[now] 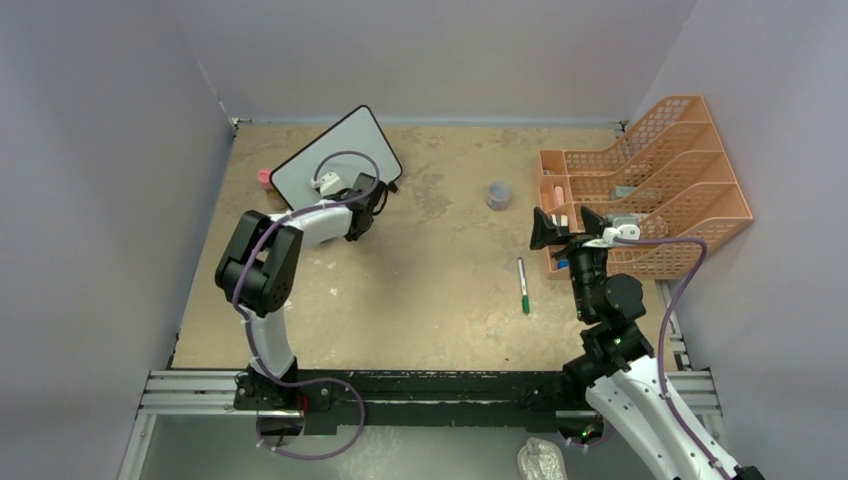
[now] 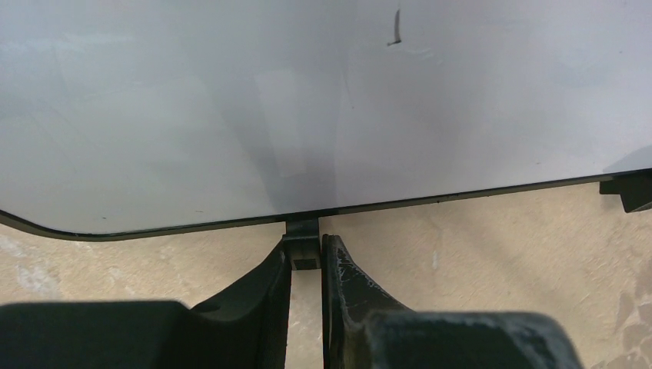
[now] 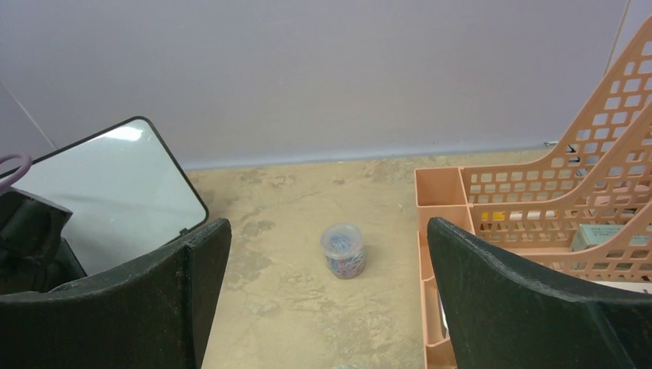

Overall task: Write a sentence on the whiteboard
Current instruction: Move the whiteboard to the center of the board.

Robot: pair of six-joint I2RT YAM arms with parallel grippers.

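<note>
Left gripper point(image 2: 306, 250) point(image 1: 365, 196): clenched on one black foot point(image 2: 303, 231) at the lower edge of the whiteboard, a finger pressed to each side of it.
Whiteboard point(image 2: 231, 115) point(image 1: 335, 155) point(image 3: 123, 192): far left part of the table, turned cornerwise to the walls; white face, thin black frame, rounded corners.
Second foot point(image 2: 627, 190): further along the same edge, free.
Stroke point(image 2: 396, 28): one short dark mark on the board face; no other writing visible.
Pink object point(image 1: 264, 178): just beside the board's left corner; kind cannot be told.
Table point(image 1: 430, 300): tan, mottled surface.
Right gripper point(image 1: 567, 222) point(image 3: 327, 224): released, jaws wide apart, holding nothing; over the right side, well apart from the board.
Marker point(image 1: 522, 287): lying flat just left of the right arm.
Jar point(image 1: 498, 195) point(image 3: 344, 250): small, clear, coloured bits inside; mid-table.
File rack point(image 1: 650, 180) point(image 3: 538, 192): orange, perforated, far right.
</note>
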